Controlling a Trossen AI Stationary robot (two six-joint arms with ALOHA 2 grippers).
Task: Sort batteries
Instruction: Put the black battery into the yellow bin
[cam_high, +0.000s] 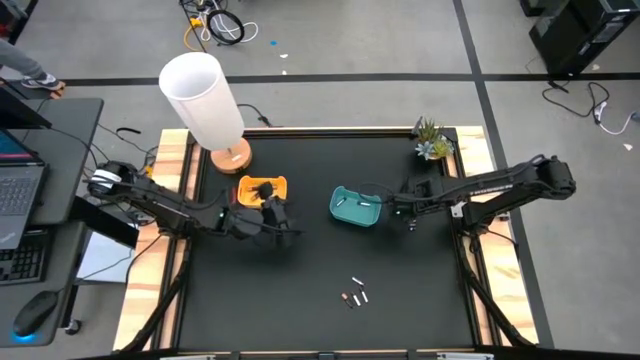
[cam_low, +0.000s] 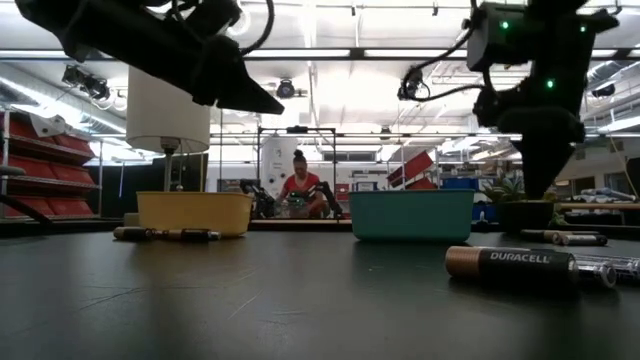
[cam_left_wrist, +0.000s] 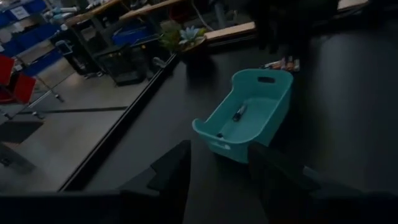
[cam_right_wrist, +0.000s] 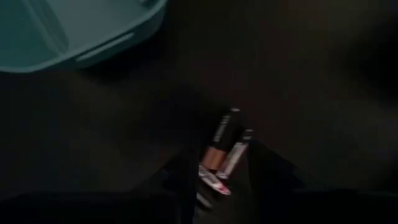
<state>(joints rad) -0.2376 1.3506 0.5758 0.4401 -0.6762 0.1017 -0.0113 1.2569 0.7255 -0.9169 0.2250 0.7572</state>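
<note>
About four batteries lie on the black table just right of the teal tray. My right gripper is open and stands low over them, one finger on either side. My left gripper is open and empty. It hovers at the near side of the orange tray and looks toward the teal tray, which holds two batteries. A few more batteries lie near the table's near edge; the low view shows a dark battery closest. My right gripper has its fingers on either side of the batteries on the table, coming from above. Whether the fingers touch them I cannot tell.
A lamp with a white shade and wooden base stands at the far left. A small potted plant is at the far right corner. More batteries lie beside the orange tray. A person sits far behind the table.
</note>
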